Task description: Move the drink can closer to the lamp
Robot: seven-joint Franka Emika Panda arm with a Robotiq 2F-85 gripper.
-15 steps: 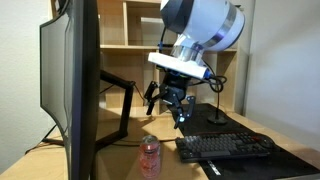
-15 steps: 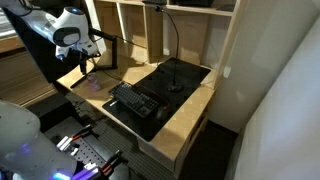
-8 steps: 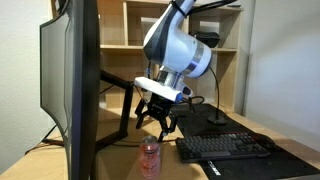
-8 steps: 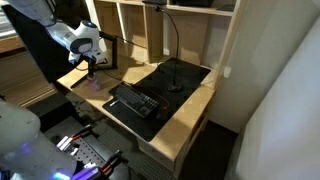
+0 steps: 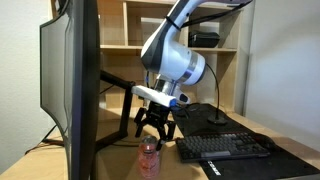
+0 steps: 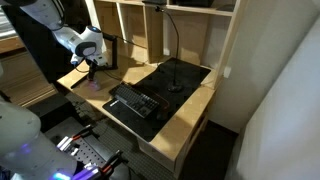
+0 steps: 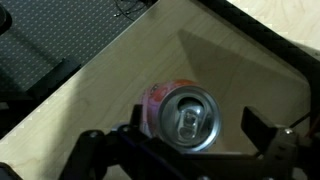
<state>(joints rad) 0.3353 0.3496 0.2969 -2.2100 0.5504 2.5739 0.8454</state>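
Observation:
The pink-red drink can (image 5: 150,158) stands upright on the wooden desk beside the monitor; the wrist view shows its silvery top (image 7: 190,117) from above. My gripper (image 5: 156,130) hangs right above the can, open, with its jaws spread to either side of the can top in the wrist view (image 7: 194,121). A gap shows between the can and the finger (image 7: 264,131) on the right. The gripper also shows in an exterior view (image 6: 90,68). The thin black gooseneck lamp (image 6: 173,86) stands with its flat base (image 5: 215,119) on the black mat, behind the keyboard.
A black keyboard (image 5: 225,147) lies on a black desk mat (image 6: 185,75) beside the can. A large monitor (image 5: 72,85) on a black arm (image 5: 122,95) stands close to the can. Wooden shelves (image 5: 125,25) line the back of the desk.
My gripper has swung toward the monitor and come down from higher up to just over the can. The can has not moved.

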